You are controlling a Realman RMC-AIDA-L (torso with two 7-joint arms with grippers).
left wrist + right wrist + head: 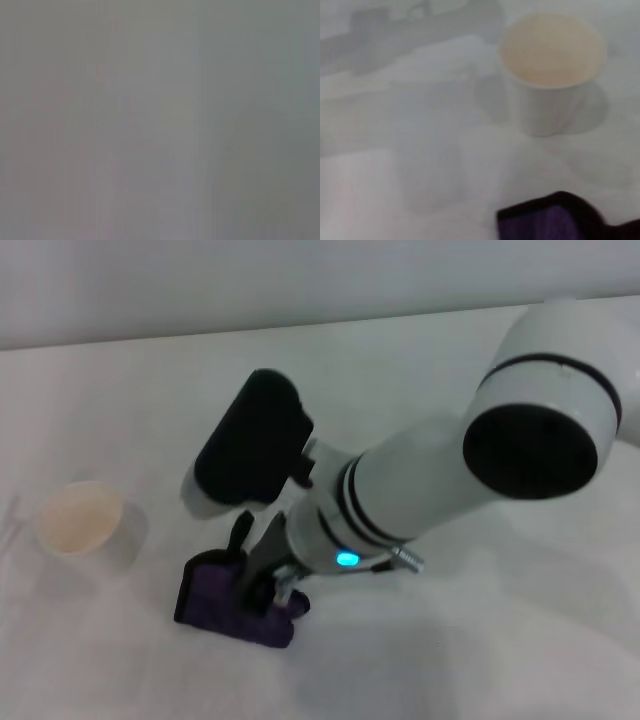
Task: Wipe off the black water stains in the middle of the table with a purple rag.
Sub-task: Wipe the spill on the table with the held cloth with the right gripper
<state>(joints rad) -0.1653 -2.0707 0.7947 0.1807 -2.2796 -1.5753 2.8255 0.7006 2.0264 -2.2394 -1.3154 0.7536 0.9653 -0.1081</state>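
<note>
The purple rag lies mostly flat on the white table, left of centre and near the front. My right arm reaches across from the right, and my right gripper points down into the rag's top edge, its dark fingers closed on the cloth. In the right wrist view a corner of the purple rag shows with black edging over the bare table. The black water stains are hidden or out of view. The left wrist view is a blank grey blur, and no left arm shows in the head view.
A white paper cup with a pale beige inside stands to the left of the rag; it is also close by in the right wrist view as the cup. The table's far edge runs along the back.
</note>
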